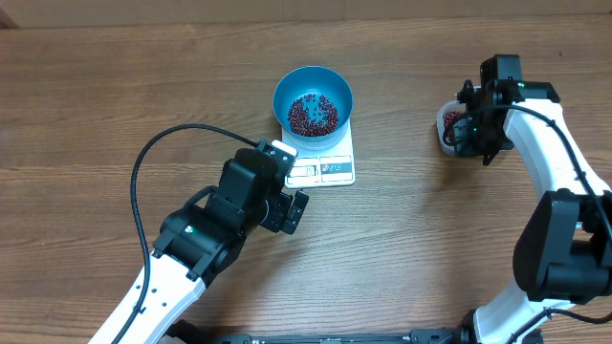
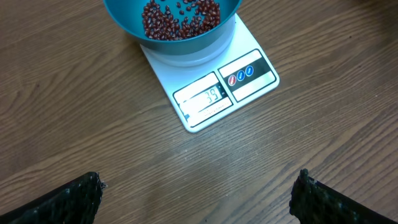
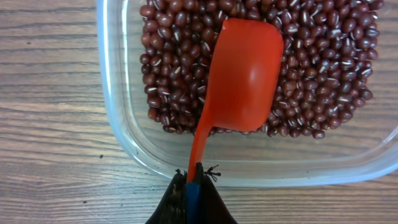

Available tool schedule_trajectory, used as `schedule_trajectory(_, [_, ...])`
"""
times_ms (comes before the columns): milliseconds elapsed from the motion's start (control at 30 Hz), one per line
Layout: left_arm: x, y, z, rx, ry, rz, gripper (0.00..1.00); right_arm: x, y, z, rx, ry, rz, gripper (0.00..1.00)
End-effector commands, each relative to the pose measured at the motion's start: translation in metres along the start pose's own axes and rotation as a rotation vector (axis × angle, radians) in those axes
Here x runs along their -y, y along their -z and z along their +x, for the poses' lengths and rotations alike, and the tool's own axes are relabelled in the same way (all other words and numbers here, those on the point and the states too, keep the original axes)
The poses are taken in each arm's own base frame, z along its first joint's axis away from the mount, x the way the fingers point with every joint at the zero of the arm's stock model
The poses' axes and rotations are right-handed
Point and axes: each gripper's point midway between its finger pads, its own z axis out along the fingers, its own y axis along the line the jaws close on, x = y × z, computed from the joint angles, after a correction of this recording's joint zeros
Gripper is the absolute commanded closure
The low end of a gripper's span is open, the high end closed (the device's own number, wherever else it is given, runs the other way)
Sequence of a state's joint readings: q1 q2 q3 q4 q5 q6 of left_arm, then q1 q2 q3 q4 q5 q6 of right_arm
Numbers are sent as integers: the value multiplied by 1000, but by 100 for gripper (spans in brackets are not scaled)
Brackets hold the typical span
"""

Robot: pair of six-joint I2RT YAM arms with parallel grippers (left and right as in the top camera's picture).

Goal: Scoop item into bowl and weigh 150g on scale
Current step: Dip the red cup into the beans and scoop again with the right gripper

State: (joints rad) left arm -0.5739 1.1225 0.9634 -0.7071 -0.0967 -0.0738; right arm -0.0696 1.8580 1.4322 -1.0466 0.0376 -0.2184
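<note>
Refill: right gripper (image 3: pixel 194 180), clenched on scoop (image 3: pixel 245 74), over the beans (image 3: pixel 174 68). Next I dig, then carry to bowl (image 1: pixel 313 98) (scale (image 2: pixel 211 99) reads short); left gripper (image 2: pixel 199 199) released.

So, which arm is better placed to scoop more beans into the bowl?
Right. The right hand is shut on the red scoop, which lies on the beans in the clear tub. The left hand is open and empty, near the scale.

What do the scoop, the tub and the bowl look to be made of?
The scoop looks like glossy orange-red plastic, with soft highlights. The tub is clear plastic, apparently: wood grain shows through its wall. The bowl: probably plastic too, smooth matte blue.
</note>
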Motion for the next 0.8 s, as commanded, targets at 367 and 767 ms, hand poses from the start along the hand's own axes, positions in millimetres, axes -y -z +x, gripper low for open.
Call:
schedule_trajectory(367, [1,-1,-1,0,-15,10,0,-14,-3,-3,37,-27,-191,96])
schedule_trajectory(767, [1,-1,-1,0,-15,10,0,8,9,-6,123,-165,-410,96])
